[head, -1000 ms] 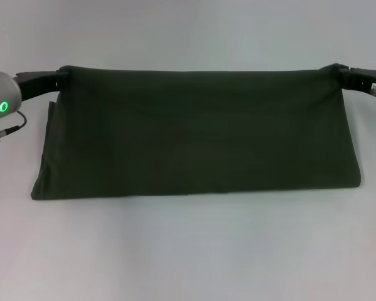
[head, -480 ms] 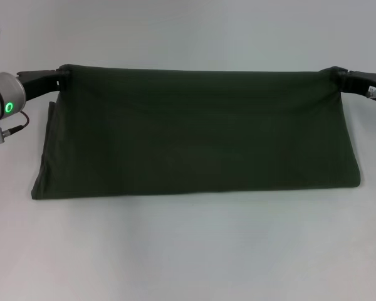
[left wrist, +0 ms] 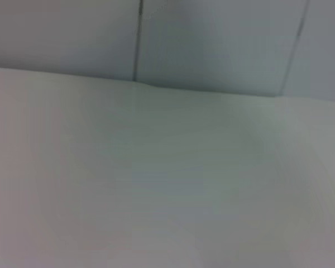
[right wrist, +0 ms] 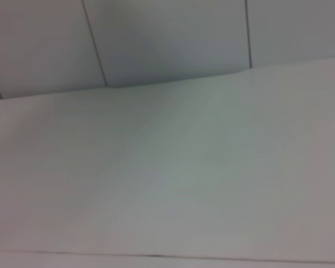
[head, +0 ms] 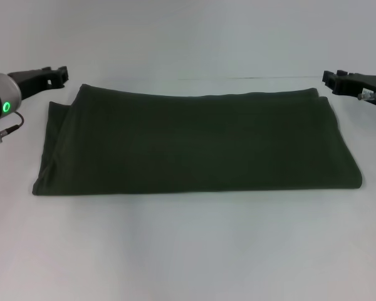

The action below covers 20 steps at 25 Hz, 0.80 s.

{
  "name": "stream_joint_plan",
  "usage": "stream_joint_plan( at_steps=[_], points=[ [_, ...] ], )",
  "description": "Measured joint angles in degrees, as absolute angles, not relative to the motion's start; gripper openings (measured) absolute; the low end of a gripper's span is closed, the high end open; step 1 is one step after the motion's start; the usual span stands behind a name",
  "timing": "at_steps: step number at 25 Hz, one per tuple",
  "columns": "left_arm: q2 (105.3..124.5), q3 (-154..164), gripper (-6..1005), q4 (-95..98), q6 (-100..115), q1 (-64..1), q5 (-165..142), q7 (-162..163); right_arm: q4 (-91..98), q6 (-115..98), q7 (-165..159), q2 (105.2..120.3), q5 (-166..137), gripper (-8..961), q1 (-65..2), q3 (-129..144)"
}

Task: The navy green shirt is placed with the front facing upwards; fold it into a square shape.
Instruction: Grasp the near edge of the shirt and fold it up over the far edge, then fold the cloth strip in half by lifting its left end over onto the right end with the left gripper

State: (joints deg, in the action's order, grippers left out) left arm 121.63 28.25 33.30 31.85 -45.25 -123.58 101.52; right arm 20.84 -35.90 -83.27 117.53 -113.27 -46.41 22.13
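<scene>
The navy green shirt lies on the white table folded into a wide flat band. Only its plain dark green side shows; no lettering or neck label is visible. My left gripper hovers just off the shirt's far left corner, open and empty. My right gripper hovers just off the far right corner, open and empty. Neither touches the cloth. The wrist views show only bare table and wall.
A lower layer of cloth sticks out a little at the shirt's left edge. The panelled wall stands behind the table's far edge.
Both grippers let go of the shirt's far edge and stayed about where they were. The lifted edge dropped flat onto the layer beneath, a little nearer to me.
</scene>
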Motion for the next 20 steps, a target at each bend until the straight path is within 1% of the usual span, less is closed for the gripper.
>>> stream_joint_plan(
  at_steps=[3, 5, 7, 9, 12, 15, 16, 18, 20],
  points=[
    [121.65, 28.09, 251, 33.52, 30.11, -44.94, -121.58, 101.56, 21.71, -35.53, -83.51, 117.63, -113.27, 91, -46.62, 22.15],
    [121.65, 28.06, 294, 33.85, 29.30, -44.55, -120.07, 101.37, 22.32, -35.79, -83.75, 117.60, -113.27, 314, -46.71, 22.15],
    [121.65, 28.09, 337, 34.28, 29.35, -44.14, -119.52, 101.37, 22.75, -36.70, -84.26, 117.37, -113.27, 395, -46.74, 22.23],
    [121.64, 28.40, 432, 35.42, 31.48, -42.79, -118.88, 101.58, 22.82, -39.13, -85.05, 116.87, -113.27, 475, -46.50, 22.38],
    [121.64, 28.54, 574, 36.55, 34.96, -41.68, -118.63, 101.74, 22.93, -43.32, -88.05, 115.70, -113.35, 599, -45.59, 22.78],
    [121.64, 28.55, 675, 38.29, 40.29, -40.16, -118.54, 102.31, 23.23, -49.51, -92.44, 114.19, -113.61, 728, -44.09, 23.39],
    [121.64, 28.57, 709, 38.78, 41.84, -39.69, -118.47, 102.57, 23.50, -51.02, -93.46, 113.94, -113.61, 771, -43.63, 23.65],
    [121.65, 28.57, 776, 40.17, 46.10, -38.11, -118.25, 103.48, 24.61, -54.87, -96.47, 113.42, -113.65, 812, -42.33, 24.89],
    [121.84, 28.43, 806, 41.47, 50.40, -36.72, -118.14, 104.47, 26.21, -58.09, -99.99, 113.06, -113.70, 853, -40.92, 27.14]
  ],
)
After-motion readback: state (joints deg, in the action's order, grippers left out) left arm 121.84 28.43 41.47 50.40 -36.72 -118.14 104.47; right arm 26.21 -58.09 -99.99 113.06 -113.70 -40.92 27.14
